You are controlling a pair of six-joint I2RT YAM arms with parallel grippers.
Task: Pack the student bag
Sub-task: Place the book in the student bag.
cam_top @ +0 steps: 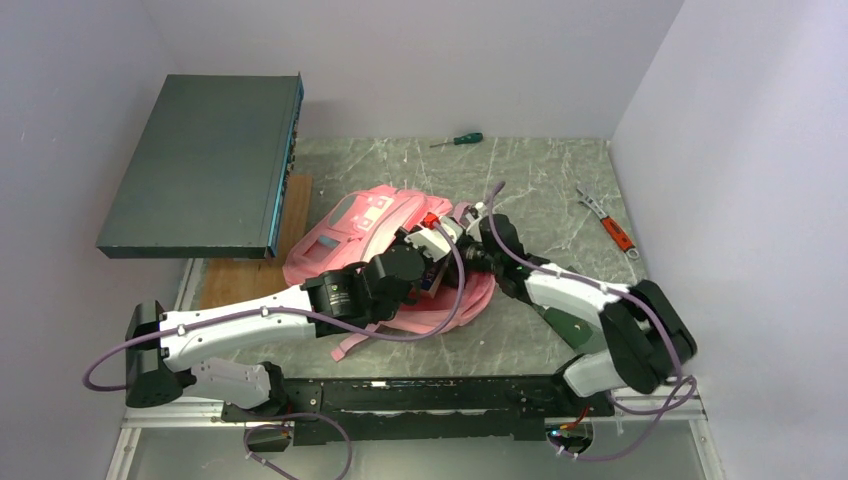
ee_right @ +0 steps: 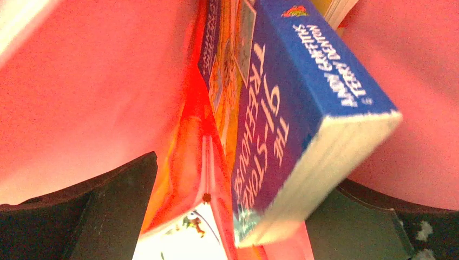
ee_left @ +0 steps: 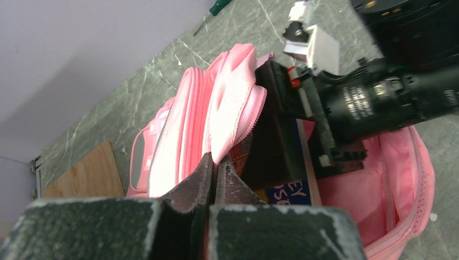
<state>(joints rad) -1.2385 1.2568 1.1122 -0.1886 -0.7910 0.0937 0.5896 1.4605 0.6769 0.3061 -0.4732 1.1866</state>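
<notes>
As the student bag (cam_top: 350, 225) is lying slumped at the middle of the desk (cam_top: 545, 180), its long axis is running from far left toward near right and its unzipped mouth is pointing at the right arm, with pink straps trailing toward the near edge. Just inside that mouth a blue book (ee_right: 303, 97) and a red book (ee_right: 189, 151) are sitting pressed side by side, their long axes running straight into the bag along the line of the right arm's reach. The right gripper (ee_right: 246, 176) is reaching deepest, its jaws standing wide apart on either side of the pair; whether they are touching the covers is unclear. The left gripper (ee_left: 215, 162) is working at the rim, jaws together and clamped on the upper lip of pink fabric, lifting it so the opening is gaping. Any coming move looks set to run along that same line, in or out of the mouth. A screwdriver (cam_top: 458, 140) and a wrench (cam_top: 608, 222) are lying well apart toward the far side.
</notes>
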